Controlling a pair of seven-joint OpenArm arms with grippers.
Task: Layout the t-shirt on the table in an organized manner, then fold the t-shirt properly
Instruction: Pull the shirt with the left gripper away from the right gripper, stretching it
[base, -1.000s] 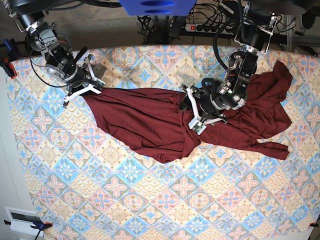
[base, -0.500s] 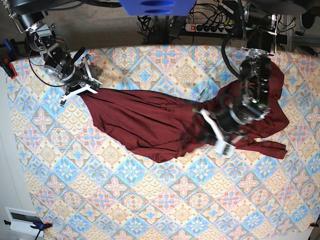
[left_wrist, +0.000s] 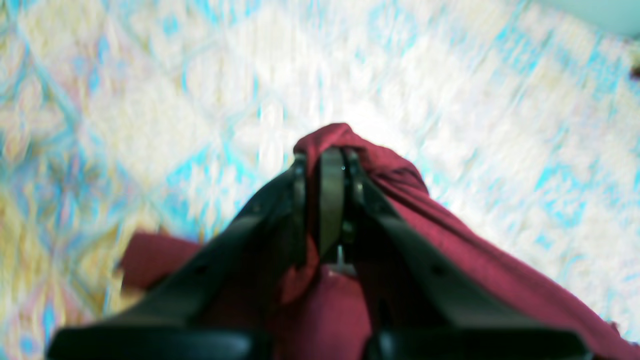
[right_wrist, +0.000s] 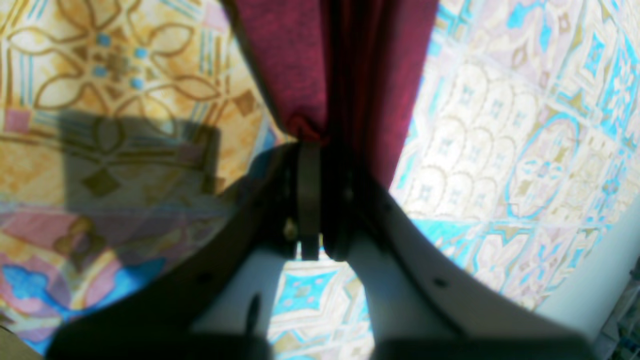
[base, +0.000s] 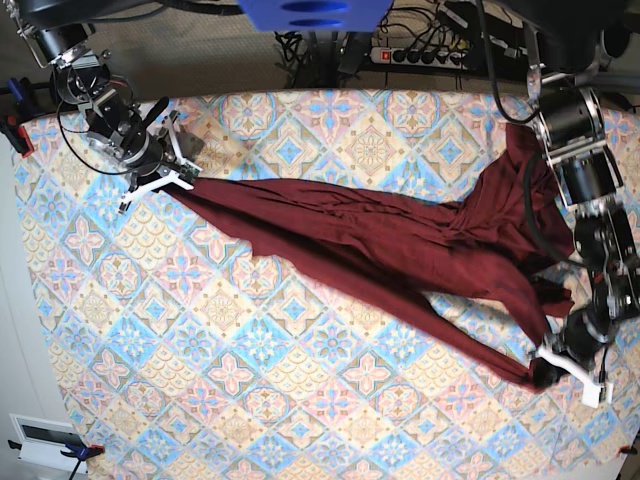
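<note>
The dark maroon t-shirt (base: 380, 245) lies stretched in a long diagonal band across the patterned table (base: 250, 370), from upper left to lower right, with a bunched part rising at the far right. My right gripper (base: 178, 180) is shut on the t-shirt's (right_wrist: 320, 60) upper-left end; the right gripper (right_wrist: 315, 145) shows cloth pinched between its jaws. My left gripper (base: 545, 372) is shut on the t-shirt's lower-right end near the table's right edge. In the blurred left wrist view the left gripper (left_wrist: 327, 155) has t-shirt fabric (left_wrist: 450, 240) wrapped over its tips.
A power strip (base: 420, 55) and cables lie behind the table's far edge. A white box (base: 45, 440) sits off the table at the lower left. The left arm's links (base: 580, 160) stand over the table's right side.
My left gripper closed on the shirt's middle and dragged it right and toward the front, to the lower-right corner, pulling the garment into a long band. The right gripper shifted slightly left.
</note>
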